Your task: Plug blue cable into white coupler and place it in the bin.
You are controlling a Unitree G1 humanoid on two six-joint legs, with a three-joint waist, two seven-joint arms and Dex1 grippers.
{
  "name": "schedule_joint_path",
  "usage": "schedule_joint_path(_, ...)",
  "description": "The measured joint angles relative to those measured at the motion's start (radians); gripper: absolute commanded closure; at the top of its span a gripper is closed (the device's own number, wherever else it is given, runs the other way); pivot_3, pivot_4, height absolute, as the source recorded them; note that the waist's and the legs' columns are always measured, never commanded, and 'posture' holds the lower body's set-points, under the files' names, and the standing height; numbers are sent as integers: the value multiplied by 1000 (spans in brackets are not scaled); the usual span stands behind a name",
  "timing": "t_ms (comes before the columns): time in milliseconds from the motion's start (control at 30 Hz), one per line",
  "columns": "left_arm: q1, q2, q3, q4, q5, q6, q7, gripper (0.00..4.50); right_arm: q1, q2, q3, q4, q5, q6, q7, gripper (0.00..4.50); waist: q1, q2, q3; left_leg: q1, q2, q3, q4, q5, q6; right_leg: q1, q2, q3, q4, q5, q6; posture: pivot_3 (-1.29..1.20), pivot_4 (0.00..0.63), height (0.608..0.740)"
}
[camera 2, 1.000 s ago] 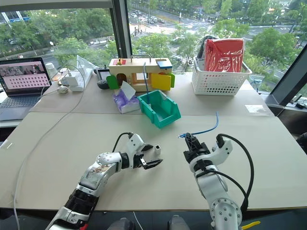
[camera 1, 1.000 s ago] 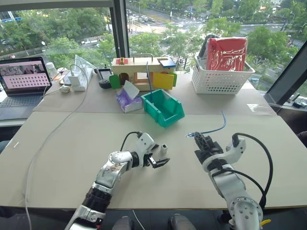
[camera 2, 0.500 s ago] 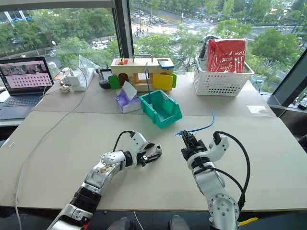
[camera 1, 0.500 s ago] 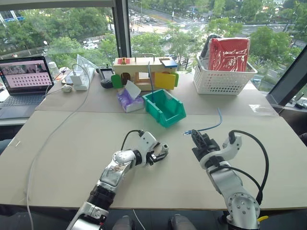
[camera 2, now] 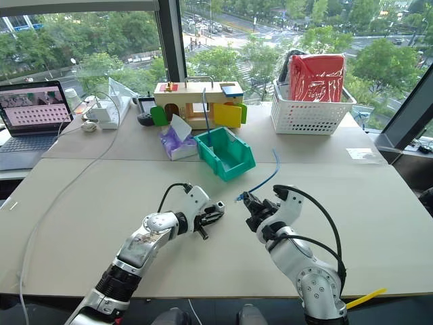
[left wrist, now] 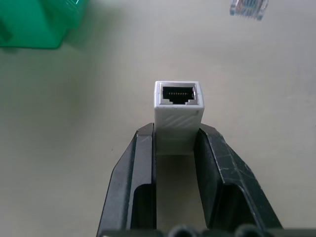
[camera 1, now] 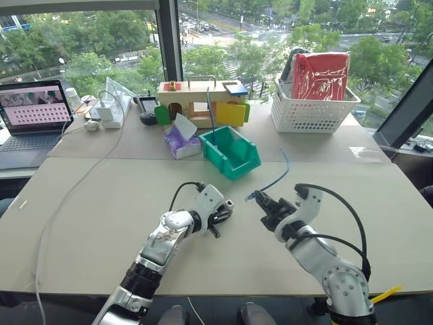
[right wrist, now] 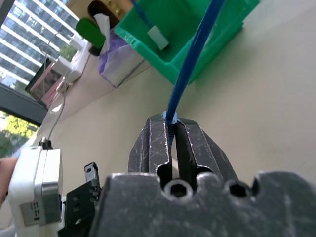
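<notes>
The white coupler (left wrist: 177, 106) is pinched between the black fingers of my left gripper (left wrist: 177, 132), and its dark socket faces away from the wrist. My left gripper (camera 1: 220, 214) sits low over the table's middle. Just to its right, my right gripper (camera 1: 264, 205) is shut on the blue cable (camera 1: 276, 177) near its clear plug (left wrist: 248, 7). The plug points at the coupler across a small gap. The cable's free end arcs up and back. The teal-green bin (camera 1: 245, 167) stands behind both grippers.
Inside the bin are another blue cable (camera 1: 211, 115) and a small white block (right wrist: 157, 37). Behind it are a purple tissue pack (camera 1: 179, 140) and a wooden toy box (camera 1: 199, 101). A white basket (camera 1: 312, 112) is back right, a laptop (camera 1: 30, 115) far left, a white cord (camera 1: 74, 189) trailing forward.
My left gripper has shut on the coupler, which stood on the table beside its open fingers. My right gripper has moved left and rolled, bringing the cable's plug close to the coupler.
</notes>
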Motion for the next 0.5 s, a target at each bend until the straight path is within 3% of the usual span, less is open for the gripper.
schedule_joint_path(267,-35,18,-36,-44,13,106,-7,3894,-40,0,46,32,-122,40,82,4500,1,0,0,0,0,0,0,0,0,0,0,0,0,0,0,0,150,715)
schedule_joint_path(500,-8,-31,23,1,-99,79,-72,3894,-53,28,51,77,-169,76,134,4500,10,0,0,-1,-1,0,-1,0,0,-1,-1,0,-1,0,0,0,150,715)
